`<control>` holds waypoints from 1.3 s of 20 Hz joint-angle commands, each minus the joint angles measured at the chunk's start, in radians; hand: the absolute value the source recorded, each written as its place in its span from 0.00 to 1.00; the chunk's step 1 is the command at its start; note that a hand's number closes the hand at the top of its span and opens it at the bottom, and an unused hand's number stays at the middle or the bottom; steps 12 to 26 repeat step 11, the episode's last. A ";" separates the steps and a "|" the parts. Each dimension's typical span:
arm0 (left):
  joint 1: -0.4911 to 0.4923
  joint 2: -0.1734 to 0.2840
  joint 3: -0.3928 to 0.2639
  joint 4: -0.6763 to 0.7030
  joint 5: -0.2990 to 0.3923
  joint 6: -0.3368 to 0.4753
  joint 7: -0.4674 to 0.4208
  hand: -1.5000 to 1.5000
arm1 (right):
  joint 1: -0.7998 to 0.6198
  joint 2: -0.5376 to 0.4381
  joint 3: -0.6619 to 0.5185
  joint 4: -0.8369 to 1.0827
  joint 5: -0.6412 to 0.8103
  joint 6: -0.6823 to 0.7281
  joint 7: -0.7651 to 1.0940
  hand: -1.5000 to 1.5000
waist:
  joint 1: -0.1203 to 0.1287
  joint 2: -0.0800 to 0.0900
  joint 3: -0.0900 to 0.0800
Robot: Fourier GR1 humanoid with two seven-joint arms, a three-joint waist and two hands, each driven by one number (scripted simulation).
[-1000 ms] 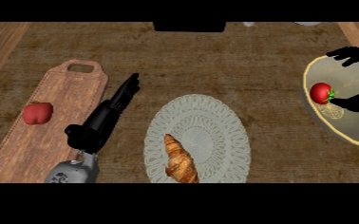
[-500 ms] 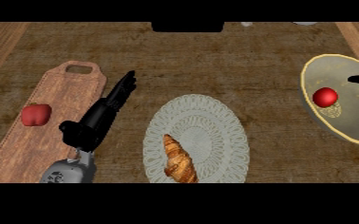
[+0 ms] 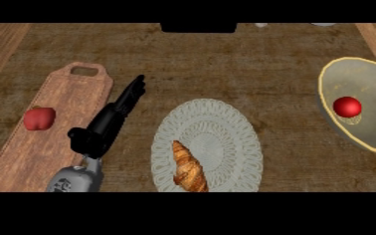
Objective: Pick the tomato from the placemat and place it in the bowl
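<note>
Head view: the tomato point(image 3: 347, 106) is lying inside the yellow-rimmed bowl point(image 3: 328, 103) at the right edge. The left hand point(image 3: 110, 120) is being kept outstretched, fingers straight and together, beside the cutting board point(image 3: 67, 99).

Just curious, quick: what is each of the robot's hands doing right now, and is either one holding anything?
Left hand: open, fingers straight, holding nothing.
Right hand: not in view, so it cannot be told.
</note>
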 commanded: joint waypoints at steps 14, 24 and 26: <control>-0.002 0.003 0.006 -0.006 0.011 -0.017 -0.014 0.50 | 0.155 -0.246 -0.109 0.293 -0.048 0.222 -0.277 0.00 | 0.009 0.011 0.009; -0.002 0.003 0.006 -0.006 0.011 -0.017 -0.014 0.50 | 0.155 -0.246 -0.109 0.293 -0.048 0.222 -0.277 0.00 | 0.009 0.011 0.009; -0.002 0.003 0.006 -0.006 0.011 -0.017 -0.014 0.50 | 0.155 -0.246 -0.109 0.293 -0.048 0.222 -0.277 0.00 | 0.009 0.011 0.009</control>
